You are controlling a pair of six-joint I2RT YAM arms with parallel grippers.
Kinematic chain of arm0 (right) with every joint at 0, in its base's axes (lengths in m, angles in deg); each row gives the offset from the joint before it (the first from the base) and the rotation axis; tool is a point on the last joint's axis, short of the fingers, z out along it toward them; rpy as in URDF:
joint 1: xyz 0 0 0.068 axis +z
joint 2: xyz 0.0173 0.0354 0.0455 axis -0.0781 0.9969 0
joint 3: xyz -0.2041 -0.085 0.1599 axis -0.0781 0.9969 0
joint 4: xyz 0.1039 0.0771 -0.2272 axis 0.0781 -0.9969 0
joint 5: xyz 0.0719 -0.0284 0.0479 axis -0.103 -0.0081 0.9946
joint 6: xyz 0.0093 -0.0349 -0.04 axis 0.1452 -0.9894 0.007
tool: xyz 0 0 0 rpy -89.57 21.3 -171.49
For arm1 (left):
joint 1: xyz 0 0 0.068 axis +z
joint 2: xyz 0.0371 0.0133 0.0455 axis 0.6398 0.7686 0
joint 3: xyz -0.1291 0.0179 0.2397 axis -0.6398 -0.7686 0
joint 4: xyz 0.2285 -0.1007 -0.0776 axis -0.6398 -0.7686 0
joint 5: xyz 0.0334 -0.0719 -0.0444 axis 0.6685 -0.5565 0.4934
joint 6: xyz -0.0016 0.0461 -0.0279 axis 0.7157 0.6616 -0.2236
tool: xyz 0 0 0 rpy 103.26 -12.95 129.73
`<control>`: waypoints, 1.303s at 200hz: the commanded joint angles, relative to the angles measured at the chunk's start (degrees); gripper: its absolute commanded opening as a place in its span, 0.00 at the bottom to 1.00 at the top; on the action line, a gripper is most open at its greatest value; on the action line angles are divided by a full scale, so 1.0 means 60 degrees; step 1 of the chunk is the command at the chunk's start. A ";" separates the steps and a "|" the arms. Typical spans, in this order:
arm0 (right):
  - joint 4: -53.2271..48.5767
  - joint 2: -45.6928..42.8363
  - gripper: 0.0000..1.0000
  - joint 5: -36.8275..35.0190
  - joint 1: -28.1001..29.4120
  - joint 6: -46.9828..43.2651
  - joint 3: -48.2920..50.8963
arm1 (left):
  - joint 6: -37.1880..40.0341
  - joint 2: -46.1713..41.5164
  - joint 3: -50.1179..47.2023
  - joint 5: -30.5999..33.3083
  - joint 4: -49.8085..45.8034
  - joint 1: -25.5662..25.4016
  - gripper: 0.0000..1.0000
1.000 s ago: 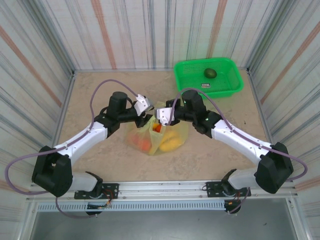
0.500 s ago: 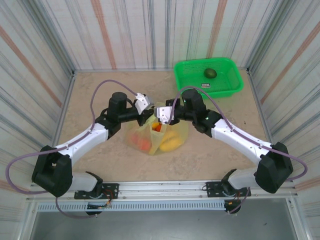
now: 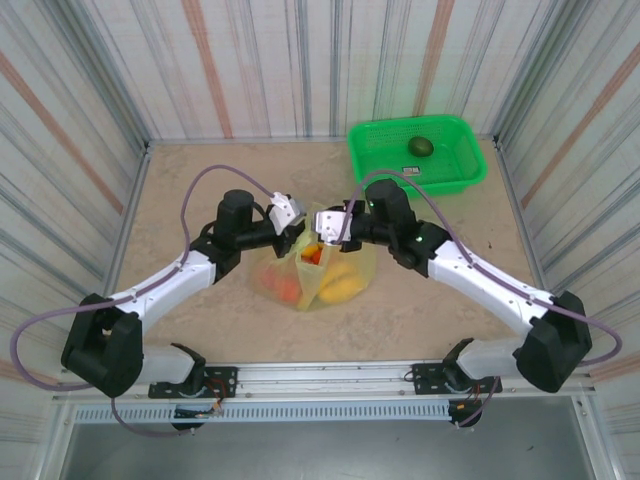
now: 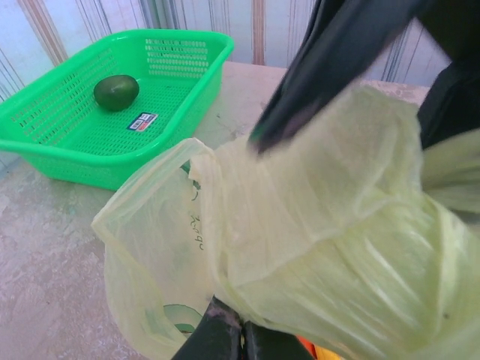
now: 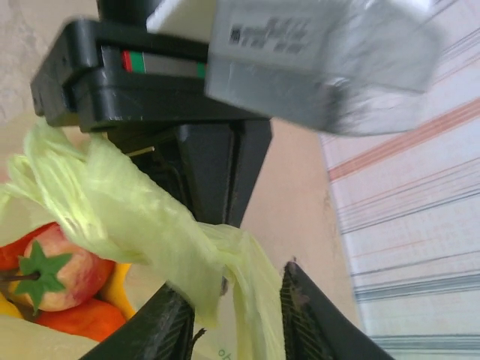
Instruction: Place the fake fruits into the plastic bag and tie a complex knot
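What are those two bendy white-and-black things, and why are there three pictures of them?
Those are two robot arms bolted to the near edge of a table. Each ends in a two-finger gripper, like a pinching hand. The big picture looks down from above and behind them. The other two pictures come from little cameras on the wrists, so you see each arm's own fingers up close.

On the table sits a thin yellow-green plastic bag with fake fruits inside: a yellow one, an orange one and a red one with a green leafy top. The left gripper is pinched shut on the bag's film. The right gripper has its fingers apart, with a strip of the bag between them. At the far end is a green basket with one dark green fruit in it.
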 commanded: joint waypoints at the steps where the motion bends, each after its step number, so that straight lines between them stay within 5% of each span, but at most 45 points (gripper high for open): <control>1: -0.0235 -0.1089 0.36 -0.0065 0.0204 0.1183 0.0304 | -0.0022 -0.0317 -0.0152 -0.0172 0.0177 -0.0020 0.00; 27: 0.1009 -0.2306 0.35 -0.0795 0.0888 0.3212 0.1321 | -0.0126 -0.0286 -0.0129 -0.0201 0.0256 -0.0040 0.00; 57: 0.1012 -0.2557 0.20 -0.1693 0.1734 0.6700 0.1492 | -0.0273 -0.0228 -0.0036 -0.0199 0.0282 -0.0038 0.00; 114: 0.1656 -0.2176 0.32 -0.1839 0.1939 1.1793 0.1974 | -0.0259 -0.0192 0.0027 0.0092 0.0120 -0.0040 0.00; 260: 0.2810 -0.0816 0.48 -0.0331 0.1559 1.2626 0.2440 | -0.0139 -0.0160 0.0129 0.0195 -0.0042 -0.0177 0.00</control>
